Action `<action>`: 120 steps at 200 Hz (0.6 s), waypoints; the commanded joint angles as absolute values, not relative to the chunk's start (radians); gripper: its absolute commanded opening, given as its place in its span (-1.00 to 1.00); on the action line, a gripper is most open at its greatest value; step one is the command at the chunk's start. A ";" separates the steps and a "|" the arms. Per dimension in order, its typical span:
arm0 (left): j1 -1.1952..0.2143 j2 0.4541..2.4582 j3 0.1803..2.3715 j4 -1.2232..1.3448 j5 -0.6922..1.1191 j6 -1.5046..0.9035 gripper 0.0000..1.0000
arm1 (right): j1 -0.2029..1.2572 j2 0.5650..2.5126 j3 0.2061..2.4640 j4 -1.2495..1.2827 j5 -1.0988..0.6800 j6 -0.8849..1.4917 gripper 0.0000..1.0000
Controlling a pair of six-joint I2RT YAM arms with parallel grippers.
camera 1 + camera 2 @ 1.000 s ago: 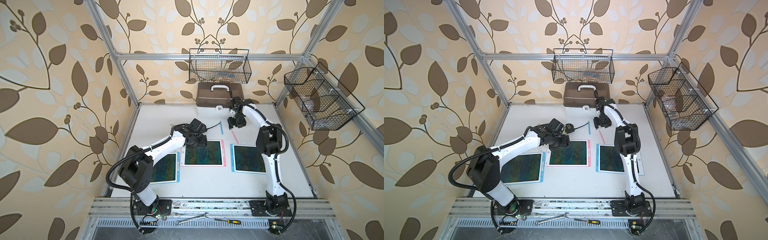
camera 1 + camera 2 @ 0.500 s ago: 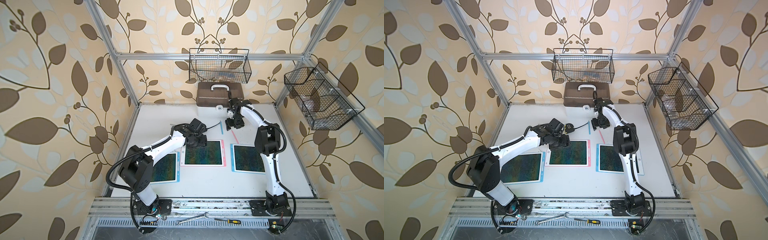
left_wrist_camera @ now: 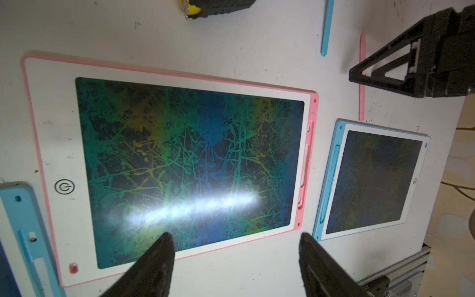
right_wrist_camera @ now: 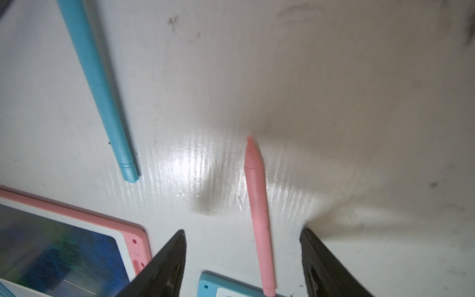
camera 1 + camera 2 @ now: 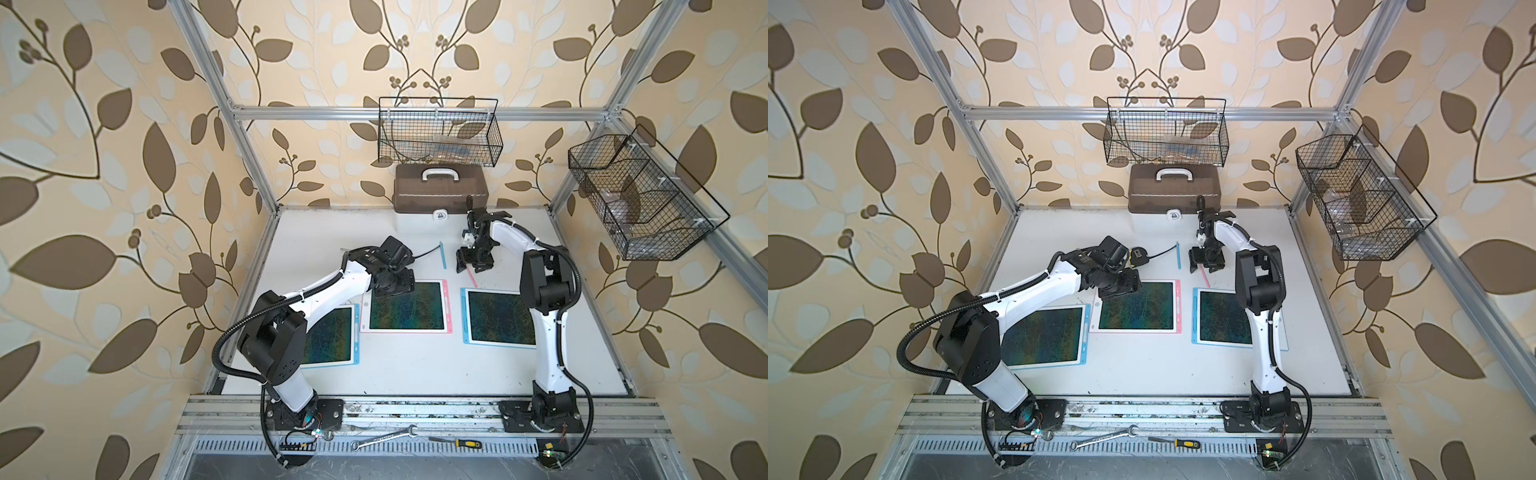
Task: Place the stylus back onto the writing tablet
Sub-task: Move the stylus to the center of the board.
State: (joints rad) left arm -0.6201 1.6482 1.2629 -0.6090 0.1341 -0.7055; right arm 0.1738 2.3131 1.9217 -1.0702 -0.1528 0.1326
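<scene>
Pink stylus (image 4: 257, 205) lies btwn spread jaws of R gripper (image 4: 243, 231)

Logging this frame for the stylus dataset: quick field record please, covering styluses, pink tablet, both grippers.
right gripper: open around pink stylus, not closed on it
left gripper: open, over pink tablet
pink stylus: loose on table
blue stylus: loose on table, apart from pink one
pink tablet: flat, side slot looks empty

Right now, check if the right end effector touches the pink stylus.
Apart. Right wrist view: bare table shows between pink stylus and the open end effector's fingers.
</scene>
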 commanded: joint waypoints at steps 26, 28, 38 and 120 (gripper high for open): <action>-0.614 1.657 1.310 -0.605 0.154 -0.689 0.53 | 0.197 2.337 1.946 -1.086 -0.189 0.121 0.41; -0.615 1.657 1.309 -0.605 0.154 -0.690 0.53 | 0.199 2.337 1.948 -1.089 -0.189 0.120 0.40; -0.614 1.656 1.305 -0.600 0.154 -0.694 0.53 | 0.205 2.343 1.954 -1.097 -0.186 0.117 0.40; -0.614 1.621 1.271 -0.597 0.139 -0.703 0.53 | 0.276 2.372 1.959 -1.129 -0.186 0.090 0.34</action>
State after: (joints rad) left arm -0.6201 1.6581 1.2755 -0.6003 0.1421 -0.7059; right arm 0.2512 2.3371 1.9545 -1.0962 -0.1802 0.1188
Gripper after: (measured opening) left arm 0.769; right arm 0.675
